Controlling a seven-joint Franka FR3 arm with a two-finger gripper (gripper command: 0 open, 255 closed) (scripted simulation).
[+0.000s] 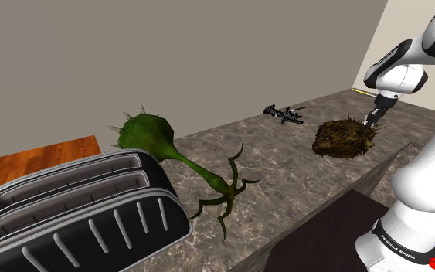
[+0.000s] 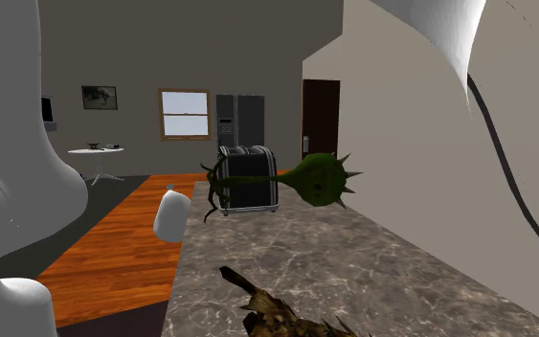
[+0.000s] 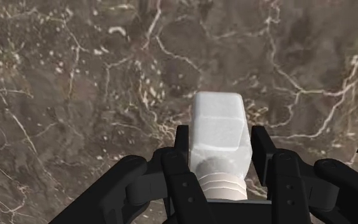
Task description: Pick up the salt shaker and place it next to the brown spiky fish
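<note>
Holding the salt shaker in the end effector, clenched on it, with fingers against two opposite flat sides of the white blocky body, just past the ribbed neck. Neck end toward the palm, body end toward the marbled worktop. Apparently hanging clear of that surface, going by the wrist view.

From the shoulder view, placing the end effector just above the brown spiky fish, at that view's right end of it. Cannot tell whether touching the spines or apart.

Handling, as a judgement:
- Probably light, rigid and hard-walled.
- Smooth faces, so likely slippery under a weak pinch.
- Squared sides good for a flat two-sided hold; better to avoid the neck, narrower and rounded.
- Possibly brittle; cannot tell the material from plain white.
- Calls for a gentle, upright lowering onto bare worktop beside the fish, clear of the spines.

Elsewhere on the worktop, well apart: green spiky plant toy, toaster, small black object.
</note>
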